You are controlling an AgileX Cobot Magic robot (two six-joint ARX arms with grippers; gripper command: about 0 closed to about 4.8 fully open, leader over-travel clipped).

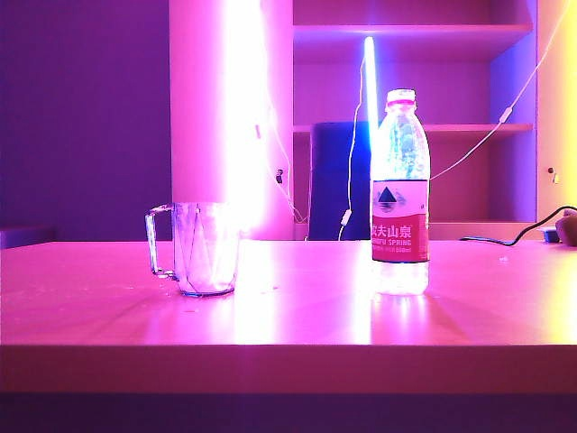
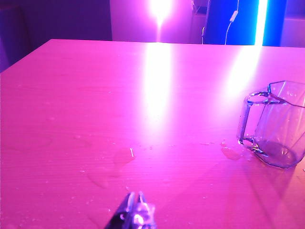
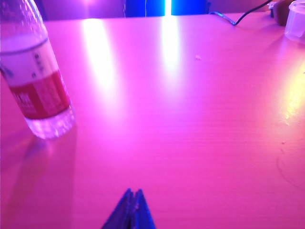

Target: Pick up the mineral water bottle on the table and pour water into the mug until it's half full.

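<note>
The mineral water bottle (image 1: 400,194) stands upright on the table, uncapped, with a red-and-white label; the right wrist view also shows the bottle (image 3: 35,81). The clear faceted mug (image 1: 205,248) stands upright left of it, handle to the left, and the same mug (image 2: 276,124) shows in the left wrist view. My left gripper (image 2: 136,194) is shut with nothing in it, low over the table, well short of the mug. Well away from the bottle, my right gripper (image 3: 133,192) is shut and empty. Neither gripper appears in the exterior view.
Water drops and small puddles (image 2: 114,162) lie on the table by the mug. A black cable (image 1: 505,237) and a small object lie at the table's far right. A pale cup (image 3: 296,21) stands at that far corner. Shelves and bright light strips stand behind.
</note>
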